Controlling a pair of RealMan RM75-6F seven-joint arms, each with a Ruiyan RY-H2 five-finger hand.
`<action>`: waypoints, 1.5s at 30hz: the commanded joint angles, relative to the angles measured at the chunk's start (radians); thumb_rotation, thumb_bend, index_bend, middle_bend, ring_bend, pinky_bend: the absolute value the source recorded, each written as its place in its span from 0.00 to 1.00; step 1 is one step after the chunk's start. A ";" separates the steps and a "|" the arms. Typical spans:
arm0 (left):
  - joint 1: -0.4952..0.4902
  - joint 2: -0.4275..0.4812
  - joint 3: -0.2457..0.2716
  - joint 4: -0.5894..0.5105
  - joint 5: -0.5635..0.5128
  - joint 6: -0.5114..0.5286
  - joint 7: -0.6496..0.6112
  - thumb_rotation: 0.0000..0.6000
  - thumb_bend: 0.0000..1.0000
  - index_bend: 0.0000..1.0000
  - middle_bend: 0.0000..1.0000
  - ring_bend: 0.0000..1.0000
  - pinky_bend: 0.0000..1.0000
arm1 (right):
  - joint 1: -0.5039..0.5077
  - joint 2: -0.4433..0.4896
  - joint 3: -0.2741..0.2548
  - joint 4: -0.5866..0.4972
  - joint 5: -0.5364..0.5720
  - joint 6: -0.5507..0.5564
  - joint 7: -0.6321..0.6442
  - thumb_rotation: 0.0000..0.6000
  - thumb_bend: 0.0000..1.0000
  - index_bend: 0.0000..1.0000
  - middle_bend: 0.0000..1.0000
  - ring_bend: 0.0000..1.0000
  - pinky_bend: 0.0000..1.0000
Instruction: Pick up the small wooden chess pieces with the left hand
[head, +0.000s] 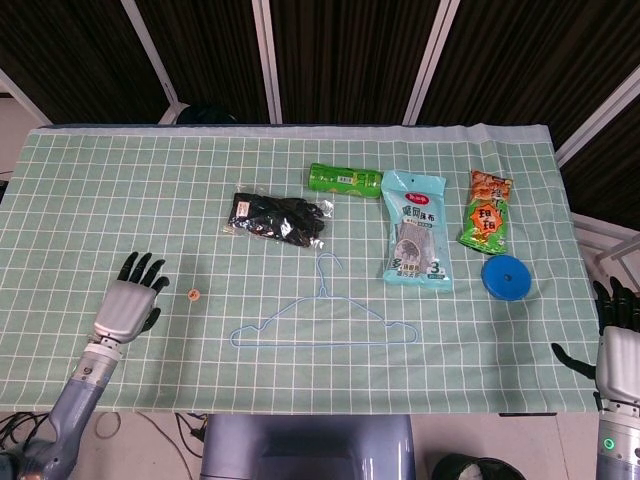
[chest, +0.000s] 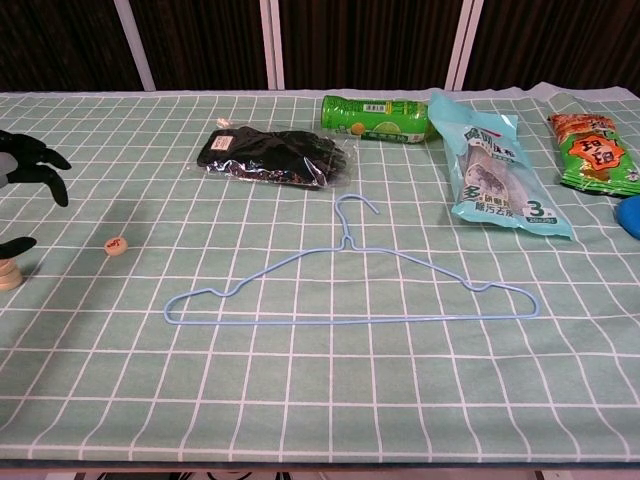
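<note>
Green-checked cloth covers the tabletop (head: 420, 330). Your left hand (head: 128, 304) hovers empty, fingers spread. One wooden chess piece (head: 194, 294) lies flat just beside it: light, stiff, smooth, likely slippery. Pinch it across its rim.
</note>
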 joint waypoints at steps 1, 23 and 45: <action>-0.035 -0.017 -0.028 -0.016 -0.050 -0.044 0.046 1.00 0.31 0.33 0.11 0.00 0.04 | 0.000 0.000 0.000 -0.001 0.002 -0.002 0.002 1.00 0.20 0.10 0.03 0.06 0.00; -0.121 -0.144 -0.053 0.054 -0.189 -0.098 0.176 1.00 0.31 0.42 0.12 0.00 0.05 | 0.000 0.002 0.005 -0.001 0.012 -0.002 0.002 1.00 0.21 0.10 0.02 0.06 0.00; -0.143 -0.180 -0.030 0.101 -0.216 -0.090 0.192 1.00 0.32 0.46 0.12 0.00 0.05 | 0.000 0.001 0.007 0.001 0.015 -0.001 0.003 1.00 0.21 0.10 0.03 0.06 0.00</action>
